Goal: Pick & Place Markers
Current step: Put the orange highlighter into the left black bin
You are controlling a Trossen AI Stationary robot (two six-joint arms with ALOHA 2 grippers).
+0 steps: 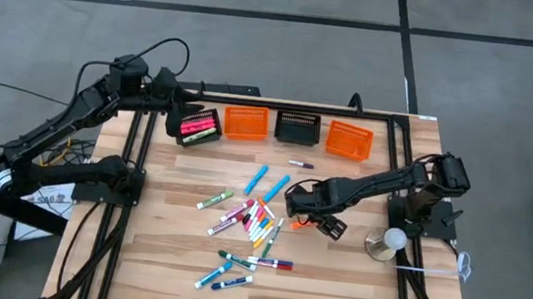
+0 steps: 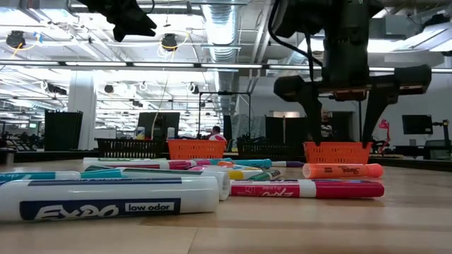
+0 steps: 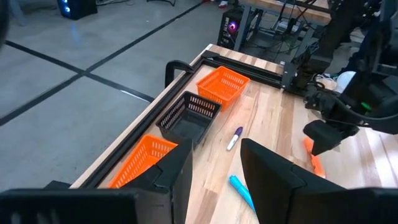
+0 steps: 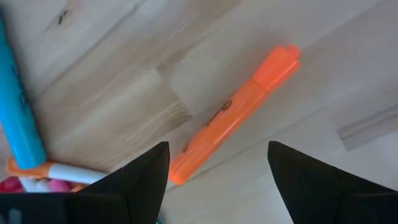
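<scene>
Four baskets stand in a row along the far edge of the tabletop [image 1: 332, 278]: a black basket [image 1: 200, 126] at the left end, tilted and filled with pink markers [image 1: 195, 127], then an orange basket [image 1: 245, 123], a second black basket [image 1: 298, 127] and a second orange basket [image 1: 349, 140]. The last three look empty as far as the views show.

The loose markers [image 1: 257, 219] lie near the middle of the tabletop, close to two dozen; an exact count cannot be made where they overlap. Two blue markers [image 1: 267, 182] lie side by side just beyond the heap, a single purple-capped marker [image 1: 301, 164] lies alone between them and the baskets, and five or so more are scattered nearer the front edge.

The right hand [image 1: 305, 218] hangs low at the right side of the heap, its fingers [image 4: 140, 180] spread wide and holding nothing, straddling an orange marker [image 4: 233, 115] that lies flat on the wood, apart from the blue one beside it. The left hand [image 3: 214, 171] is lifted above the far left corner, over the filled black basket, fingers partly apart and empty.

A round white object on a metal base [image 1: 389, 242] stands near the right edge, just in front of the right arm. The near part and the left side of the tabletop are bare wood, open for moving.
</scene>
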